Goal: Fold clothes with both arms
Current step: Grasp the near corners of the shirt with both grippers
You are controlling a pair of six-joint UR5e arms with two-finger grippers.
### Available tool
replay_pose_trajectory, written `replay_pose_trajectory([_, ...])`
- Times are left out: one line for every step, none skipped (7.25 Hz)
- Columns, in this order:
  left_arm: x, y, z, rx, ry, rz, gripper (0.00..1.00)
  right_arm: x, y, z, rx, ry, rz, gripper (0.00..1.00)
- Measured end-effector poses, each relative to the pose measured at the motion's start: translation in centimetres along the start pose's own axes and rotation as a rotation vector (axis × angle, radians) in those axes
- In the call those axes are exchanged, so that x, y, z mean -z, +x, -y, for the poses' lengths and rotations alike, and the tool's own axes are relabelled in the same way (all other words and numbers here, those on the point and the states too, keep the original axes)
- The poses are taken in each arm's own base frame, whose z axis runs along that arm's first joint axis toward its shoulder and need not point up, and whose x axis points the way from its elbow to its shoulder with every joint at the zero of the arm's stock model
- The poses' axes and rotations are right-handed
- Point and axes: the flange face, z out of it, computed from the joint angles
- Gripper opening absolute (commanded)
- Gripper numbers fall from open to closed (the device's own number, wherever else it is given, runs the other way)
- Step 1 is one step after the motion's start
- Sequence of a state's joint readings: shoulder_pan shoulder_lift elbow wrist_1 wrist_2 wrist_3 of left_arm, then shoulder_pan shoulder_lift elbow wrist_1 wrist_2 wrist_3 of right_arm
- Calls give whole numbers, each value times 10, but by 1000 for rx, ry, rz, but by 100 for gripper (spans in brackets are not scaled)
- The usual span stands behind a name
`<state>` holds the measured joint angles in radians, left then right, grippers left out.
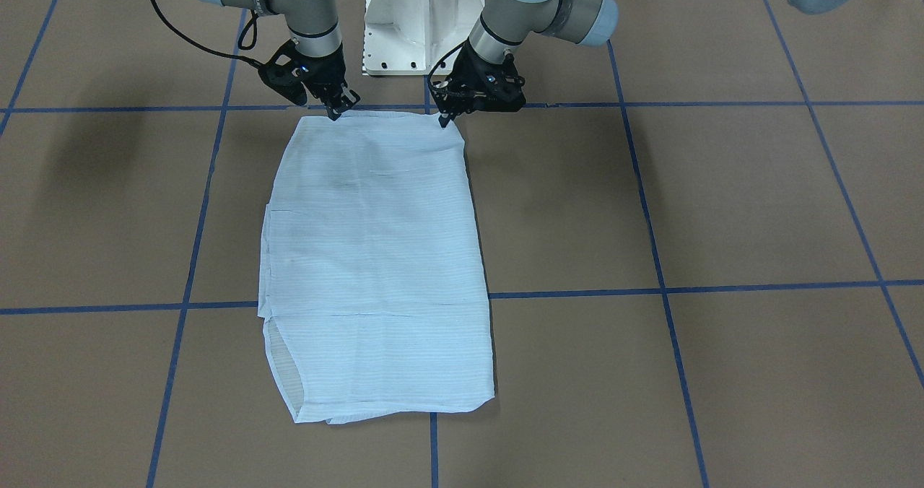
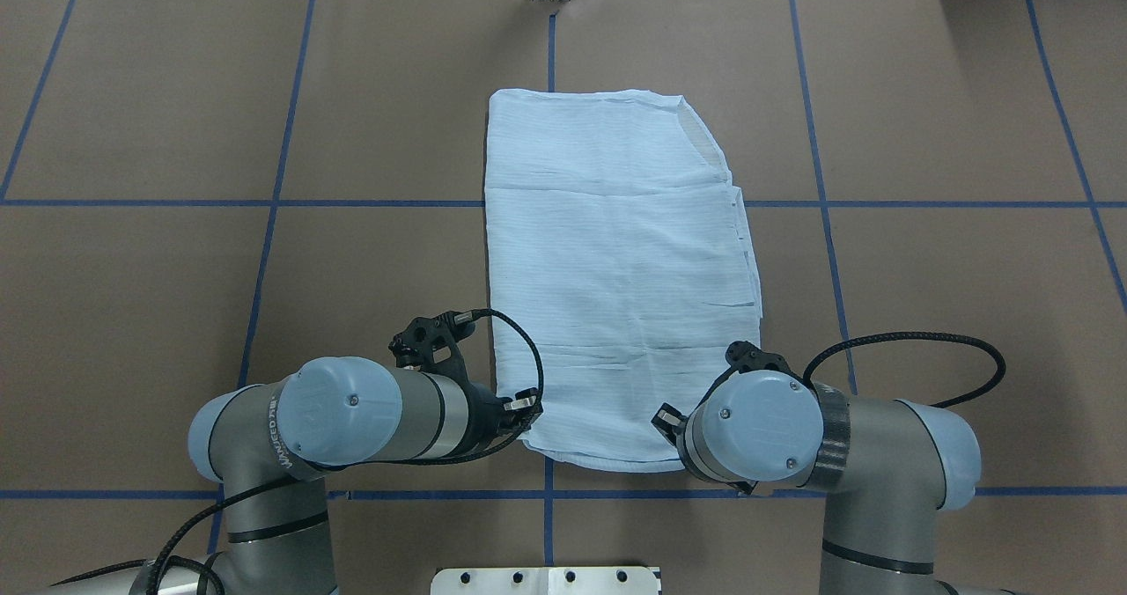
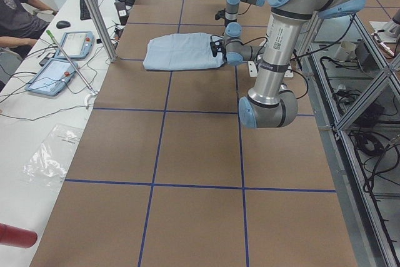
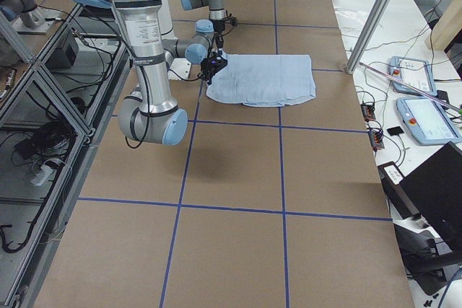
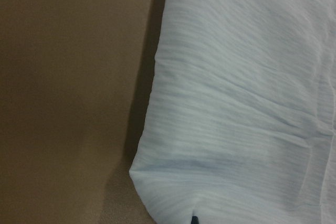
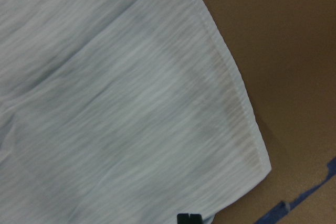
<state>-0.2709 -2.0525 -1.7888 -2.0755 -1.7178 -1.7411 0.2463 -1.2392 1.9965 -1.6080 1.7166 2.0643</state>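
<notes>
The light blue striped shirt (image 1: 375,257) lies folded into a long flat rectangle on the brown table, and also shows in the overhead view (image 2: 616,260). My left gripper (image 1: 444,118) is at the shirt's corner nearest the robot base, with its jaws closed on the edge. My right gripper (image 1: 334,111) is at the other near corner, pinching the hem. The left wrist view shows the shirt's rounded corner (image 5: 236,103) with one black fingertip (image 5: 194,219) on it. The right wrist view shows the hemmed corner (image 6: 121,103). Collar, buttons and label are hidden.
The white pedestal base (image 1: 424,22) stands just behind the grippers. Blue tape lines (image 1: 577,292) grid the table. An operators' desk with tablets (image 3: 62,60) and a metal post (image 3: 94,10) are beyond the far edge. A person (image 3: 15,10) sits there.
</notes>
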Motion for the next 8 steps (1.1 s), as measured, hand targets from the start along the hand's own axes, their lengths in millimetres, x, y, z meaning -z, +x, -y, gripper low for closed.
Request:
replay_pose_trajectory([1,0,0,0,0,-2,0,-1,1,1,-4,4,0,0])
replay_pose_trajectory([1,1,0,-1,-1,-2,0,-3,1,1,-8,8,-2,3])
replay_pose_trajectory([1,1,-1,-1,-1,-2,0,-4,2,2,-9,11,-5,45])
replay_pose_trajectory([1,1,-1,-1,-1,-3,0,-5,2,1,-8,11,-7,99])
replay_pose_trajectory([1,1,-1,-1,-1,-3,0,-6,1,-2,-7,10,-7,100])
replay_pose_trajectory([1,1,0,-1,-1,-3,0,-6,1,-3,-14,10,-6,100])
replay_pose_trajectory([1,1,0,0,0,-3,0,-8,1,-3,-26,14,-8,100])
replay_pose_trajectory([1,1,0,0,0,-3,0,-13,2,-4,-36,25,-11,99])
